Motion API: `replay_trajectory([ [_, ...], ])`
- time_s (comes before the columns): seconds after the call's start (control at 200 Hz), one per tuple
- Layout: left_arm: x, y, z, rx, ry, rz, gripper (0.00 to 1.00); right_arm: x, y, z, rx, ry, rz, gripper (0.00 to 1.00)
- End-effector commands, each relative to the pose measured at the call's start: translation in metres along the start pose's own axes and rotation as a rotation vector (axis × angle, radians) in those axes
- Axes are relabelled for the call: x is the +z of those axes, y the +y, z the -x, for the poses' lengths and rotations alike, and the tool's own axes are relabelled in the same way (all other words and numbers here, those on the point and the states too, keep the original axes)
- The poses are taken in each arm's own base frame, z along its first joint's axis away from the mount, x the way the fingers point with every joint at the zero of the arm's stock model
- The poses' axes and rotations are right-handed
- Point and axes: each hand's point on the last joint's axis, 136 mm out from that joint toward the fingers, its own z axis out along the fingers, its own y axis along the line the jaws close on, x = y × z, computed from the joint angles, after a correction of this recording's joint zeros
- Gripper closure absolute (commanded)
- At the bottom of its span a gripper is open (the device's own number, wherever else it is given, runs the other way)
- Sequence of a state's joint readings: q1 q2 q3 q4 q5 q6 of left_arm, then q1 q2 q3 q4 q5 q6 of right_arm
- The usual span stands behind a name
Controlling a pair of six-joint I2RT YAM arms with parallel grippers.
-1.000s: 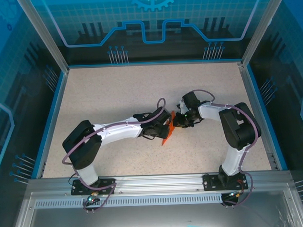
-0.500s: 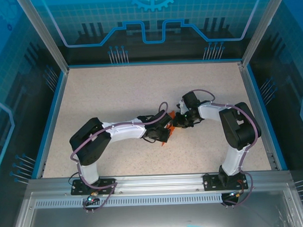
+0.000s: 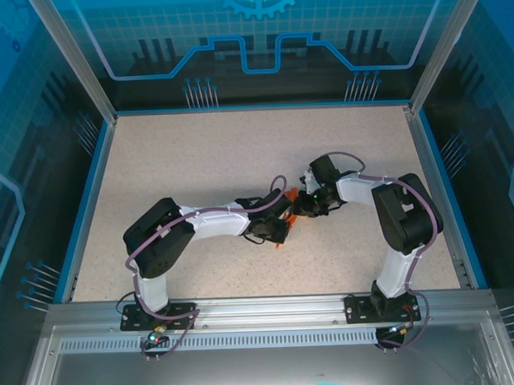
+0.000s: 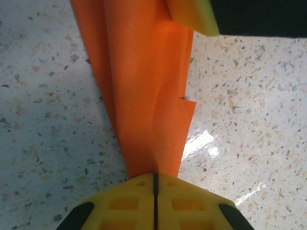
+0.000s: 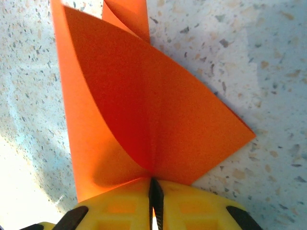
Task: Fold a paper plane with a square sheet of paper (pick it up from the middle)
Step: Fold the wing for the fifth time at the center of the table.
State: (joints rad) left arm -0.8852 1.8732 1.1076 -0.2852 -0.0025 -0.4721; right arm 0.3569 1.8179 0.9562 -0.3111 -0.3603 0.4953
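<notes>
The paper plane (image 3: 281, 236) is a narrow folded dart of bright orange paper, held just above the middle of the table between both arms. My left gripper (image 3: 277, 225) is shut on one narrow end; its yellow fingers (image 4: 187, 196) pinch the paper (image 4: 144, 96) with the jaws pressed together. My right gripper (image 3: 298, 210) is shut on the other part, where a wide triangular flap (image 5: 158, 120) fans out from its closed jaws (image 5: 152, 183). One yellow fingertip of the right gripper (image 4: 192, 17) shows at the top of the left wrist view.
The speckled beige table (image 3: 196, 152) is bounded by a blue rim (image 3: 87, 198) and metal posts (image 3: 71, 55). Both arms bend inward and meet near the centre, their wrists close together.
My left arm has come down onto the paper and its jaws have closed on it, hiding more of the orange. The right arm has stayed put.
</notes>
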Motion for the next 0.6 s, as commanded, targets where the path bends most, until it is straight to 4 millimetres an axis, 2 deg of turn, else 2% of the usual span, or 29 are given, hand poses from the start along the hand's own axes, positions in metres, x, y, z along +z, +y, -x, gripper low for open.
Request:
replay_trajectory([
  [0.0,0.014,0.006,-0.018,-0.014,0.066,-0.004,0.92,0.025,-0.059,-0.045,0.068,0.134,-0.197,0.86],
  [0.18,0.02,0.01,-0.025,-0.007,0.087,0.006,0.92,0.022,-0.057,-0.043,0.067,0.125,-0.19,0.87],
  [0.295,0.024,0.016,-0.032,-0.001,0.1,0.022,0.92,0.014,-0.047,-0.037,0.06,0.1,-0.158,0.86],
  [0.595,0.027,0.024,-0.042,0.036,0.099,0.03,0.91,-0.02,0.013,-0.015,0.056,0.003,0.097,0.83],
])
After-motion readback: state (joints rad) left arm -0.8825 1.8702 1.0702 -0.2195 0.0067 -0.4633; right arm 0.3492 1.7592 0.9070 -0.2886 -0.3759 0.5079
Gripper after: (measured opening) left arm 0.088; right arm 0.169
